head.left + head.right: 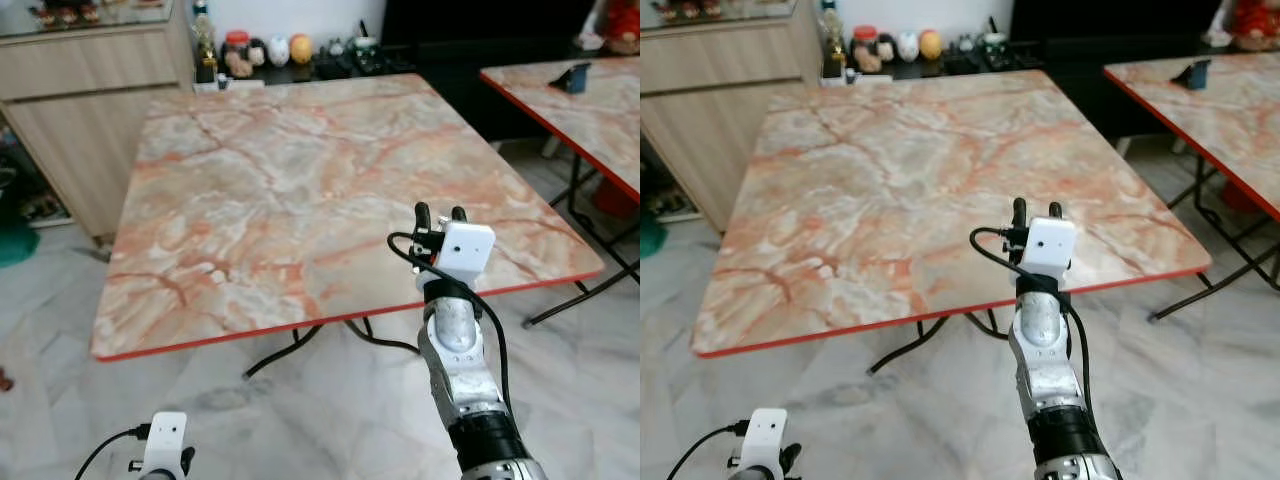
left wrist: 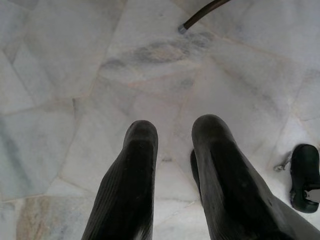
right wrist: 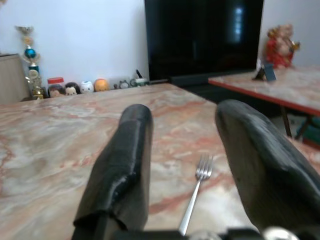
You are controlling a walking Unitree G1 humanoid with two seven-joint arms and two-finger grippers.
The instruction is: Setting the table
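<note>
- Left gripper (image 2: 175,131) low beside the body, hanging idle over the marble floor (image 2: 50,100); fingers apart by a narrow gap, holding nothing (probably parked there because not needed for this step).
- Right gripper (image 1: 441,213) raised over the near edge of the marble table (image 1: 250,200), jaws wide and empty, pointing across the top.
- Fork (image 3: 197,197) flat on the table, just under and between the two open fingers, tines away from the robot; judged as just set down as part of a place setting, or lined up for a grasp (cannot tell which).
- From the head camera, fork covered by the white wrist box; made plain by the right wrist view alone.
- From the left wrist view, a table leg foot (image 2: 200,15) on the floor.
- Farther off, small figurines (image 1: 280,50) past the far table edge, and a second table (image 1: 600,110) to the right.
</note>
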